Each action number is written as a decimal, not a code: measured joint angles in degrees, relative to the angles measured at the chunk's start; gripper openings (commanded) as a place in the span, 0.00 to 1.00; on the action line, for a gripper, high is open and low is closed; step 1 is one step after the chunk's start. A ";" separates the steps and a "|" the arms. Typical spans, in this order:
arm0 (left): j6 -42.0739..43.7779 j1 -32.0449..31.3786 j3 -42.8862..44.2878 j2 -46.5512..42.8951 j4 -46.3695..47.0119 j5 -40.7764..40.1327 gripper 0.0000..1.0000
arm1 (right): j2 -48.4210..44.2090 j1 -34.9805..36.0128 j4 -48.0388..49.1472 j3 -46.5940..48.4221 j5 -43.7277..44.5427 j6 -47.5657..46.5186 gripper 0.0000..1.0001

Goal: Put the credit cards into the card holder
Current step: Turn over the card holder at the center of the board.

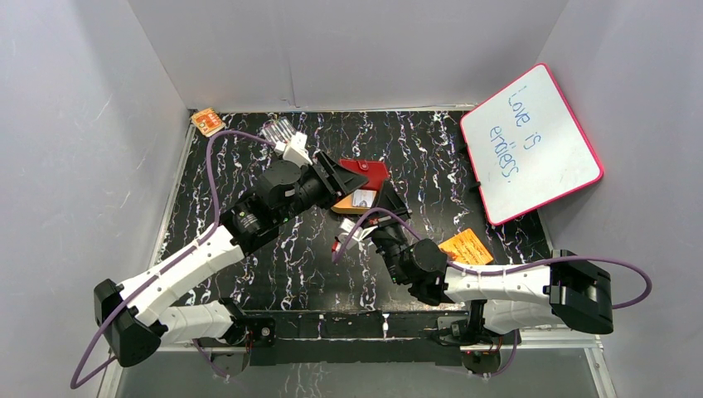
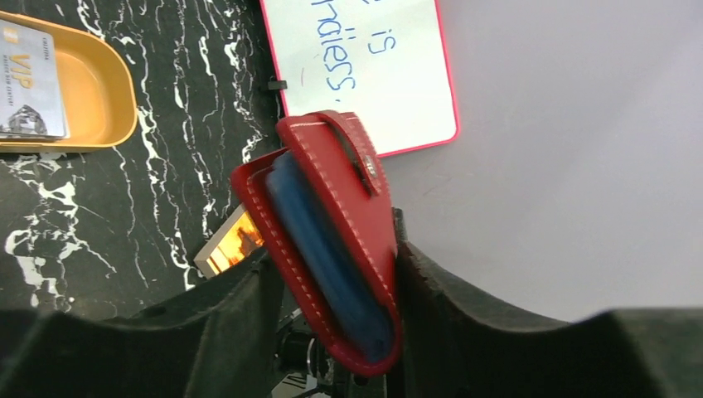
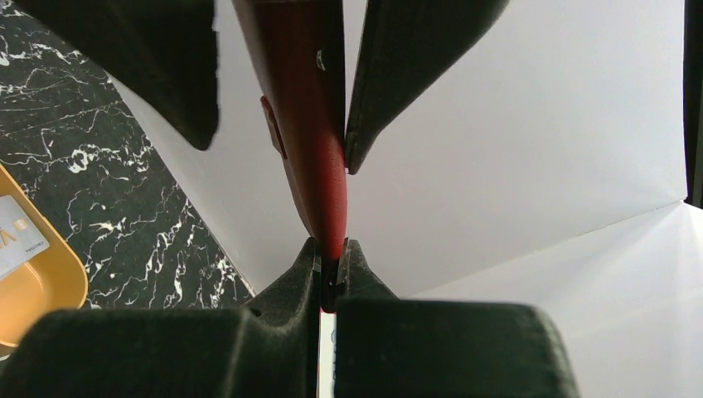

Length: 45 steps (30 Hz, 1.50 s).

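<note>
**newbie:** Black marble table, white walls. How many of everything?

**op:** one card holder (image 2: 332, 232), held up and pinched tight by the right gripper (image 3: 332, 265). The left gripper (image 2: 332, 278) straddles it, can't tell if it's gripping. One credit card (image 2: 29, 83) lying in one orange tin (image 2: 104, 95).

Table: I've got a black marble-look table (image 1: 431, 145) with white veins filling the overhead view.
Back wall: I see the back wall (image 1: 348, 50), plain pale grey, one vertical seam near its middle.
Side walls: the left wall (image 1: 75, 166) and right wall (image 1: 642, 91) match it, boxing me in.
Whiteboard: a pink-framed whiteboard (image 1: 530, 141) with blue handwriting leans at the right wall.
Light: even and soft from where I sit.
</note>
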 measured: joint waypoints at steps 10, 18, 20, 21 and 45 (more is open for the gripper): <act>0.85 -0.22 0.02 -1.03 1.07 -0.37 0.00 | -0.52 0.87 -9.03 2.27 1.18 6.97 0.98; 6.38 -0.22 -0.13 -7.96 -10.38 -12.96 0.00 | -0.33 1.01 -51.71 17.27 -3.15 38.64 0.99; 8.39 -0.22 -0.13 -10.14 -13.86 -16.79 0.00 | 1.49 0.92 -60.61 21.05 -6.82 47.19 0.99; 9.53 -0.22 -0.13 -11.34 -15.58 -18.47 0.00 | 2.64 0.66 -64.65 22.67 -8.79 51.58 0.99; 31.17 -0.22 -19.80 -3.43 -13.46 25.09 0.00 | -22.01 -33.51 -80.08 10.60 -56.87 106.88 0.96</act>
